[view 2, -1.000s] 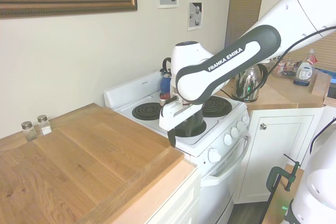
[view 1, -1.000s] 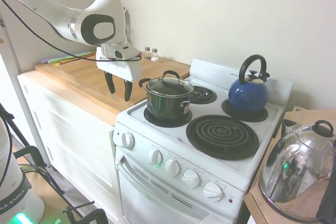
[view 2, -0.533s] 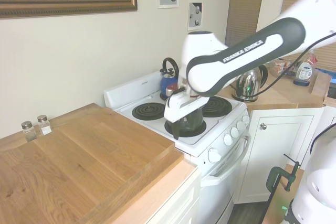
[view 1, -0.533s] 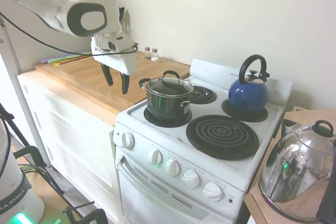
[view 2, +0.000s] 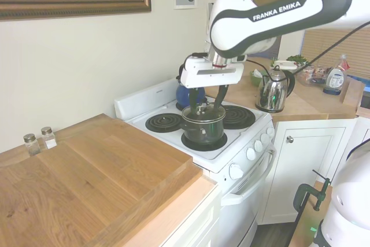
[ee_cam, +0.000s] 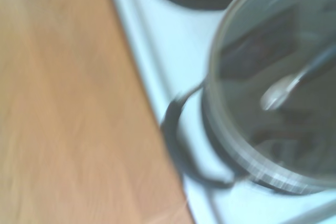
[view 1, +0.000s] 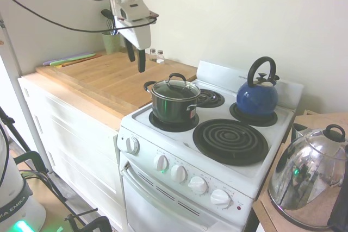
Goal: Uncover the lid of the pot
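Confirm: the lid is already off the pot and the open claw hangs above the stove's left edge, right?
Not quite. The lid sits on the pot, as the first exterior view shows. The claw is open, above the stove's left edge.

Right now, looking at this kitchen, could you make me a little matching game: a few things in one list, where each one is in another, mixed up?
Things:
1. the pot
2. blue kettle
3. steel kettle
4. the gripper

Places:
a. on the wooden counter beside the stove's knob end
b. in the air, above the stove's left edge, holding nothing
c. on the stove's front burner, next to the long wooden worktop
d. on a back burner, by the wall

Pairs: 1-c, 2-d, 3-a, 4-b. The lid is on the pot, not yet lifted.
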`<state>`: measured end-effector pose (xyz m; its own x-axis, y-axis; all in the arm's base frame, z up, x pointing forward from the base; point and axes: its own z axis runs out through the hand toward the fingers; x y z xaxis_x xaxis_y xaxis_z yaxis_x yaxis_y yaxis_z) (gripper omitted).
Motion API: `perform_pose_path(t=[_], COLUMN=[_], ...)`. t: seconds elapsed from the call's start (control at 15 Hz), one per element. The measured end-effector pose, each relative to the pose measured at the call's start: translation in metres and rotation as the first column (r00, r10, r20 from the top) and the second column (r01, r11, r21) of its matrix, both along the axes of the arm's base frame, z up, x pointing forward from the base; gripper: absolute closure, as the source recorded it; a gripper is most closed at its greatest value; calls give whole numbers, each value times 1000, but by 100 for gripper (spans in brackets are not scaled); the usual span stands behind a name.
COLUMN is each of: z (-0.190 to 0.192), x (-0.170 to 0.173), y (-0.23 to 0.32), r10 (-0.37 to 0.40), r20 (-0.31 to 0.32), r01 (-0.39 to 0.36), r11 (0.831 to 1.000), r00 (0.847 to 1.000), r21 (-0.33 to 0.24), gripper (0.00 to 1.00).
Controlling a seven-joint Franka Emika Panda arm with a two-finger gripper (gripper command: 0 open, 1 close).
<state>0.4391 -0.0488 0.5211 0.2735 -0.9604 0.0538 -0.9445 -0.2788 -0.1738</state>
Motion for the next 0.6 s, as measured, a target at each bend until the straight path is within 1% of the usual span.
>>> perform_pose_path(t=[0.07,0.2,0.33,0.47,0.53,0.6], z=[0,-6,-14,-23,-29,-33], x=[12,34,50,60,64,65], y=[-8,-21,-31,-45,-53,-61], r10=[-47,-123,-204,-278,-295,-312], r20=[-17,-44,-58,-72,-82,-86], r01=[46,122,203,275,293,309], r11=[999,992,979,960,955,950], r00=[999,991,977,958,952,946], r21=[-4,-13,-35,-42,-40,-38], gripper=[0,0,0,0,100,100])
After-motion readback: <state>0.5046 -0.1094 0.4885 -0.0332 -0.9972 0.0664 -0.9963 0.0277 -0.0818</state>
